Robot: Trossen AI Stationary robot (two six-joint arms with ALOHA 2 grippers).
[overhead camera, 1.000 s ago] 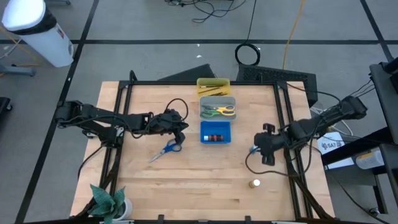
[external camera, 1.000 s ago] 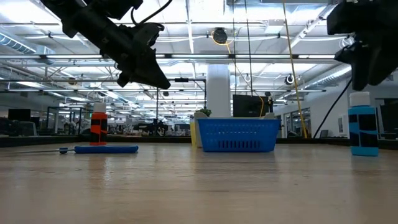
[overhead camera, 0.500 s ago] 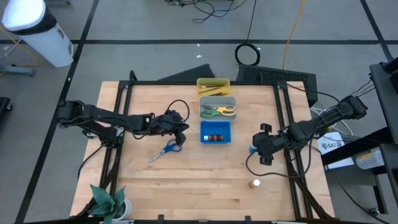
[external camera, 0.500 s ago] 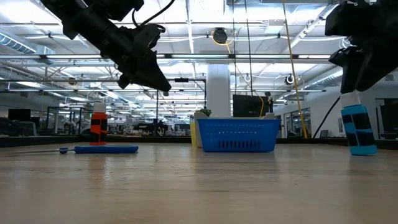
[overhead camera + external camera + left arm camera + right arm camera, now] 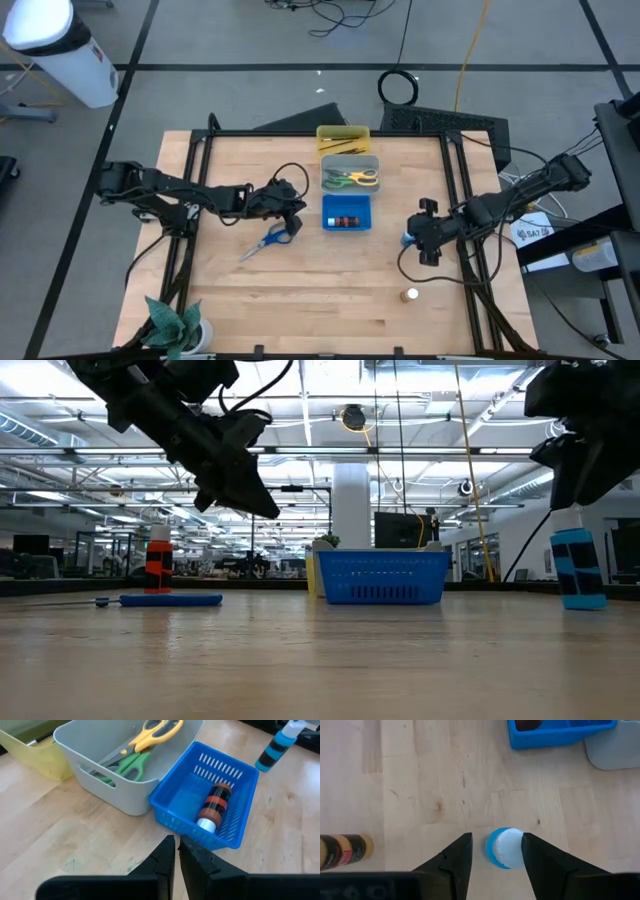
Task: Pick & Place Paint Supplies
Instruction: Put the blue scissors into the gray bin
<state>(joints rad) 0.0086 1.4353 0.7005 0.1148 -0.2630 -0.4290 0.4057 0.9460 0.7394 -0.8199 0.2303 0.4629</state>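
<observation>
The blue paint bottle stands near the table's right edge, its pale cap between the fingers of my open right gripper, which hangs over it pointing down. In the low view the blue paint bottle leans slightly. My left gripper is shut and empty, hovering just left of the blue tray. The blue-handled scissors lie flat below my left gripper. A banded red and dark bottle lies in the blue tray. Yellow and green scissors lie in the grey tray. My right gripper comes at the blue bottle from above, one finger on each side of its cap. One finger lies against the cap's side and the other stands apart from it. The bottle stays on the table.
The yellow tray sits behind the grey tray at the far edge. A small dark bottle with a pale cap stands near the right front, also seen as the dark bottle. A green plant fills the near left corner.
My right gripper has shifted slightly toward the table's left and settled around the blue bottle's cap; the bottle has slid a little and tipped slightly. My left gripper has edged a little toward the blue tray, still shut.
</observation>
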